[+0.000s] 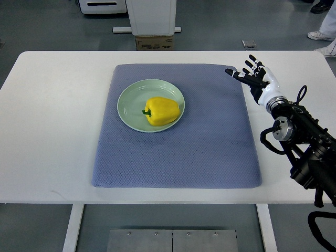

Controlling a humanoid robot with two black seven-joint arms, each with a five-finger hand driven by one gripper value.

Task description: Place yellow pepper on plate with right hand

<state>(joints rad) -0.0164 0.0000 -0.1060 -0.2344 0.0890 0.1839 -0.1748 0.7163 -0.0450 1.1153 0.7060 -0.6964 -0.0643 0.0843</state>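
Yellow pepper [162,111] is on the plate [128,97], lying on its side, green stem pointing left toward plate centre. Skin is glossy and smooth, body blocky and lobed. It sits right of the plate's middle, its right end near the rim

Plate is round, pale green, smooth glazed look, shallow raised rim. It rests on the upper left part of a mat [210,147], well inside its edges

Mat is blue-grey fabric with a fine dimpled weave, roughly square with rounded corners, soft thick edge. It lies flat on a white table [47,121] with a smooth matte top and rounded corners

Right hand [253,76] is off the pepper, holding nothing, fingers spread and extended, palm released. It hangs over the mat's upper right corner, well apart from the plate. Fingers are black jointed segments with pale bands, wrist shell is white hard plastic. The forearm [302,139] behind it is black metal with exposed cable loops and a round silver joint, coming in from the right edge over bare table

Beyond the far table edge: a white machine base [151,17] on a grey floor, a cardboard box [154,42] just below it, and a person's white shoes [321,35] at top right
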